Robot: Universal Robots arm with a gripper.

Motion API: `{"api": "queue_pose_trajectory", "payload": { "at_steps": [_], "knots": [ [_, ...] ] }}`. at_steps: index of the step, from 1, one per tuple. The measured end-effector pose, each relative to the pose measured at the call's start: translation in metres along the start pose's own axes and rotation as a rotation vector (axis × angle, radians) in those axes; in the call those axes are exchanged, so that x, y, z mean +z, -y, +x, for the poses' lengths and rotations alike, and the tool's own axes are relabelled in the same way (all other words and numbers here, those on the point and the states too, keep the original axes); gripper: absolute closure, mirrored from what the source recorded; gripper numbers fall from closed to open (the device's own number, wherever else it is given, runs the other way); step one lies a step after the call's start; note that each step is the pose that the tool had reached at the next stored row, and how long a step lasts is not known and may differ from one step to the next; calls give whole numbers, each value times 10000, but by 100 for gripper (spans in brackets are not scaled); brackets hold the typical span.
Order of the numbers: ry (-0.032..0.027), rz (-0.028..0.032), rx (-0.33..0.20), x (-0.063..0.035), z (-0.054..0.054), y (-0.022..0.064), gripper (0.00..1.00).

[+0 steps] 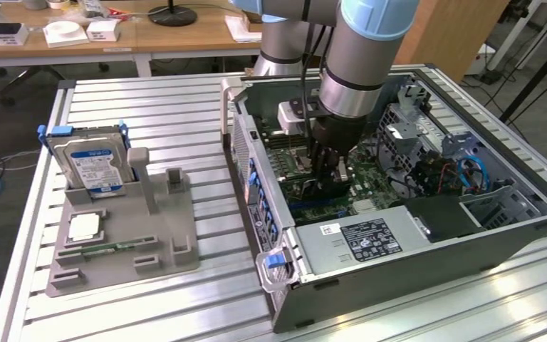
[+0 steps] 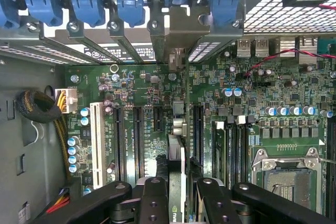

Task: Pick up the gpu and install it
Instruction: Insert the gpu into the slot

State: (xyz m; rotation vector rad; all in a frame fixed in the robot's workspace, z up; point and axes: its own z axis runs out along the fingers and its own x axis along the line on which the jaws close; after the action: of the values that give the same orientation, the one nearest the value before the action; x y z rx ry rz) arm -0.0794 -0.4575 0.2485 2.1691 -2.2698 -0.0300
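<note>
My gripper point(image 1: 327, 171) reaches down into the open computer case point(image 1: 283, 285) and is shut on the gpu point(image 1: 319, 191), a thin dark card held upright on its edge over the green motherboard point(image 1: 316, 206). In the wrist view the gpu point(image 2: 177, 129) runs edge-on between my black fingers point(image 2: 155, 200), and my gripper point(image 2: 181, 205) clamps it from both sides. Its silver-grey end bracket point(image 2: 176, 35) stands against the case's rear slot openings, among the blue retaining clips point(image 2: 128, 3). The card lies in line with the expansion slots point(image 2: 137, 135); I cannot tell whether it sits in one.
A grey parts holder point(image 1: 159, 242) on the slatted table at the exterior view's left carries a silver hard drive point(image 1: 88, 160), a square chip point(image 1: 83, 226) and a green memory stick point(image 1: 112, 248). Inside the case are the power supply point(image 1: 369, 239), cables point(image 1: 469, 174) and the processor socket point(image 2: 286, 174).
</note>
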Motion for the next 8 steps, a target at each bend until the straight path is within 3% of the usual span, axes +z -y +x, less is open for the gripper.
{"api": "queue_pose_trajectory", "payload": {
  "at_steps": [8],
  "knots": [
    [0,0,0,0,0,0,74]
  ]
}}
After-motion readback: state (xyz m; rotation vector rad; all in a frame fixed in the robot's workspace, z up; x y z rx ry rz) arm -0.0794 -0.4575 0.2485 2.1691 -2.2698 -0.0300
